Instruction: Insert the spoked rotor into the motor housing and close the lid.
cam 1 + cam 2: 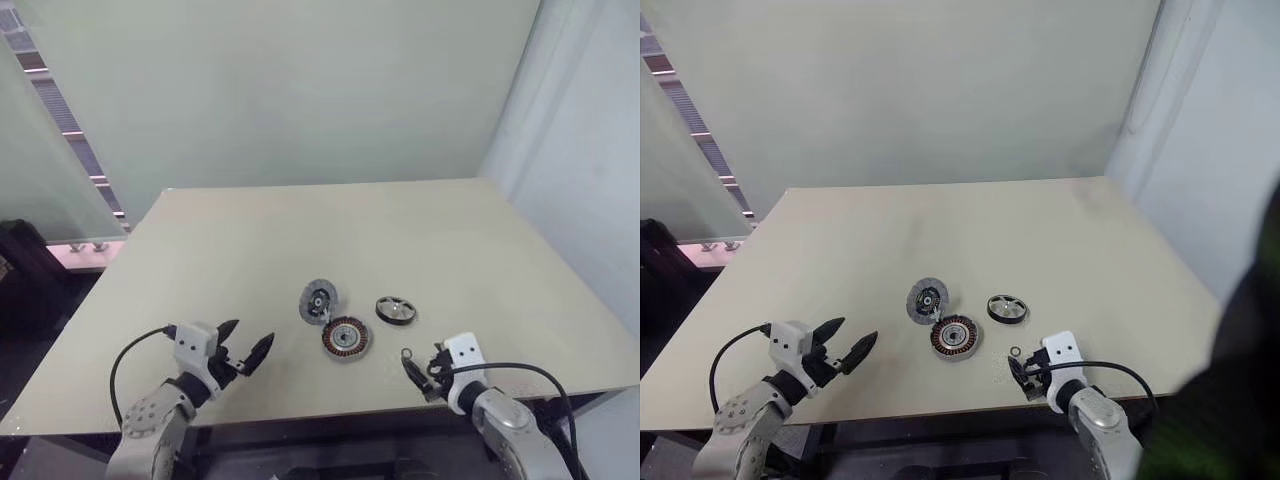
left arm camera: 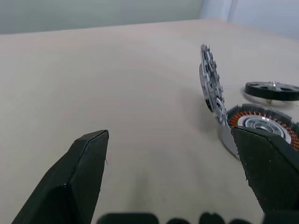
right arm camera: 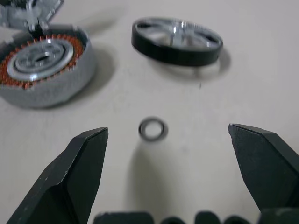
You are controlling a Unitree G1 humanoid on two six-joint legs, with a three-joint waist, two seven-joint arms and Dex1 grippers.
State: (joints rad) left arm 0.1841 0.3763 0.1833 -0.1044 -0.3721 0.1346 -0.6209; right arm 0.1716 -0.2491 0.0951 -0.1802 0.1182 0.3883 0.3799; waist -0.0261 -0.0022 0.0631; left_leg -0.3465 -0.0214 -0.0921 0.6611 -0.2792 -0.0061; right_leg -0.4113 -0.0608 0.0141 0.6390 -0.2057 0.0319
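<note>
Pale green wall and a frosted glass panel are bounding the far side of a beige counter [image 1: 300,240], on which three motor parts are lying close together toward the near edge. At the centre of the group, the motor housing [image 1: 345,338] is resting flat, its copper-brown windings ringing a silvery middle. Its lid [image 1: 319,301] is standing tilted up on edge, joined to the housing's far-left rim and leaning open, as the left wrist view is showing. Just to the right of the housing, apart from it, the spoked rotor [image 1: 396,310] is lying flat, silver spokes visible inside its black ring. A small metal ring [image 3: 153,129] is lying on the bare counter nearer the edge, between the rotor and the right gripper [image 1: 415,372]. That gripper is hovering with its fingers spread wide, holding nothing, and is pointing toward the small ring and rotor. To the left of the housing, well apart from it, the left gripper [image 1: 245,345] is likewise being held spread and empty above the counter.
</note>
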